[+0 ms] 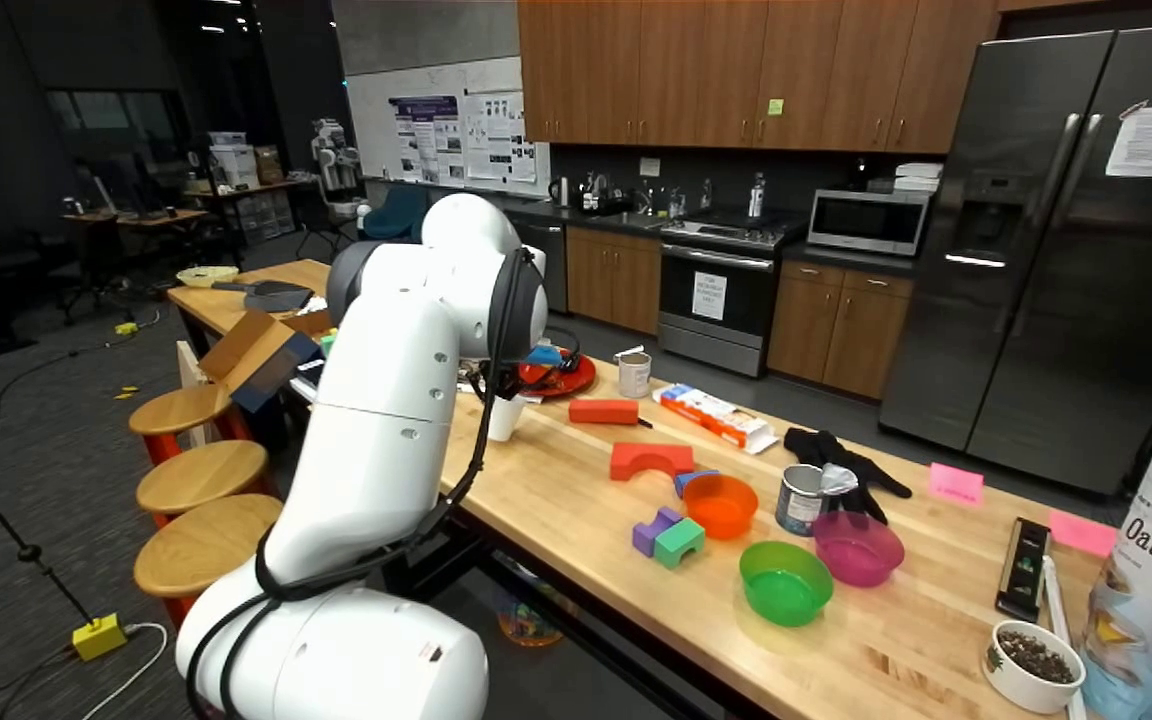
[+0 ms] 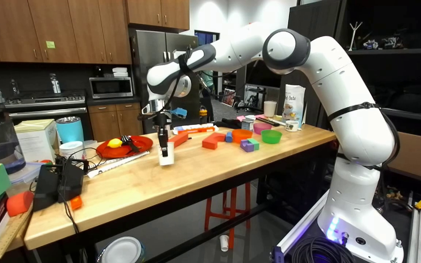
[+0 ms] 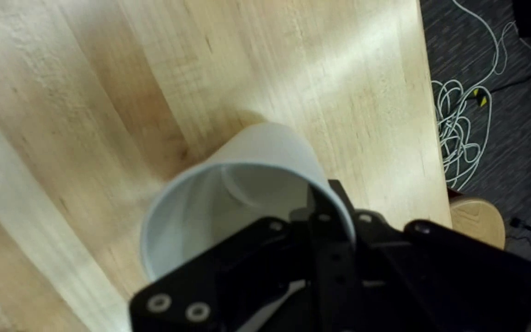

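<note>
Pinching the white cup (image 3: 270, 144) by its wall, you are holding the gripper (image 3: 327, 203) with its fingers nearly together, one inside the rim, one outside, at the wrist view's lower centre. In an exterior view, the cup is showing left of centre, on or just above the wooden table (image 2: 130, 190), a red block (image 2: 179, 138) lying near its right, a red plate (image 2: 145, 141) resting left.
</note>
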You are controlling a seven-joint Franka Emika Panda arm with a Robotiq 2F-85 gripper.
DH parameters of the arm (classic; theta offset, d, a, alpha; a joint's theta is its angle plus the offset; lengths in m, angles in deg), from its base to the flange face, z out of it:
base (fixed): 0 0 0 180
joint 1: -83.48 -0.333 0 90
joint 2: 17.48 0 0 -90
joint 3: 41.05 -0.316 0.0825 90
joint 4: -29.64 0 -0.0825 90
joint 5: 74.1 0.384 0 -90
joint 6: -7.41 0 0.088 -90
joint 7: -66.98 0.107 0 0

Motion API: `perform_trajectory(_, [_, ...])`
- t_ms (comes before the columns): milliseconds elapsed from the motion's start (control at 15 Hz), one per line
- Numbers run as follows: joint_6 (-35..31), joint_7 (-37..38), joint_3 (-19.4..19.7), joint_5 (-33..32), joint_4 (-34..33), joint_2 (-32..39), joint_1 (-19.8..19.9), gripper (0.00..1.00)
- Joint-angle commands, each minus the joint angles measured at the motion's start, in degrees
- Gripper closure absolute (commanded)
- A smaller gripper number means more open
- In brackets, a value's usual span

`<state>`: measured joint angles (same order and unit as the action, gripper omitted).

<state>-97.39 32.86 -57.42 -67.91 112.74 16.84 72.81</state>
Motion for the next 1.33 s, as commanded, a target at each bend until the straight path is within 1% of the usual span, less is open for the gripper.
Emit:
perform_trajectory(0, [0.58,6.66,0.58,0.47,7.53,-8.89,-0.09,1.00])
perform_trajectory(267, [2.37,18.15,0.89,0.00,15.02,-18.42,-1.78,1.00])
perform_trajectory(467, [6.62,27.19,0.80,-0.30,18.55,-24.41,-3.39,1.00])
perform_trajectory(667, [12.68,35.50,0.47,-1.01,19.32,-28.44,-5.04,1.00])
perform_trajectory(933, [18.72,41.31,-0.12,-3.01,18.09,-30.69,-6.60,1.00])
perform_trajectory(1133, [21.83,48.64,0.54,2.18,20.39,-32.13,-5.96,1.00])
perform_trajectory(1267, [22.78,52.48,0.99,5.53,22.42,-32.72,-5.50,1.00])
